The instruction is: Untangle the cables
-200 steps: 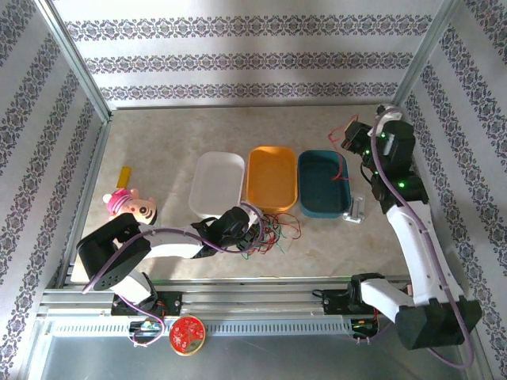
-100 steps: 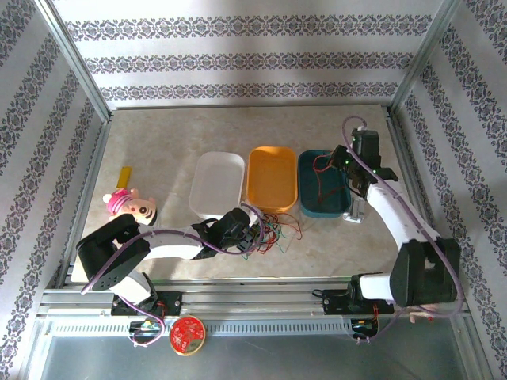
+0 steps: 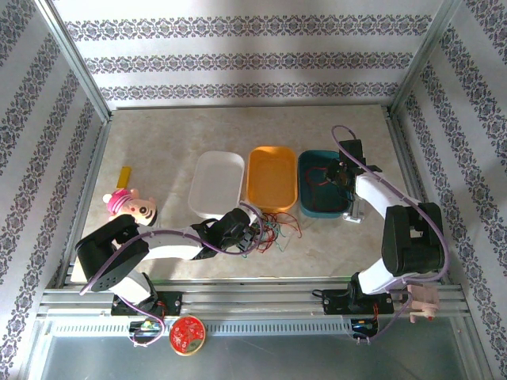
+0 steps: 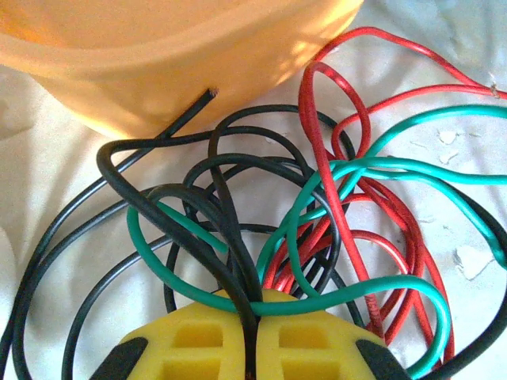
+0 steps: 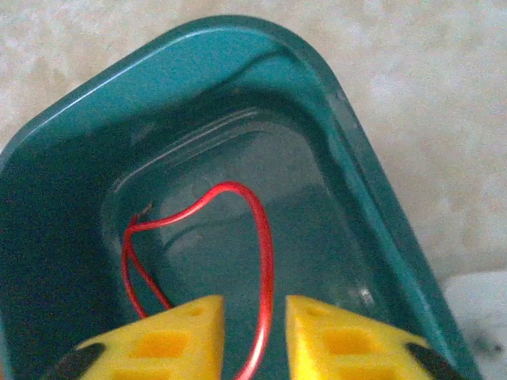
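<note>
Cables [image 3: 269, 231] red, green, black, tangled; left hand [image 4: 252, 305] clamps black strand [image 4: 230, 237]; right hand [image 5: 253, 305] parted around red wire [image 5: 265, 237].

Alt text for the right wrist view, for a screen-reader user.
A red cable loops inside a teal tray, and its near part runs down between the right claw's yellow fingers, which stand apart. The tray sits on a pale marbled table.
</note>
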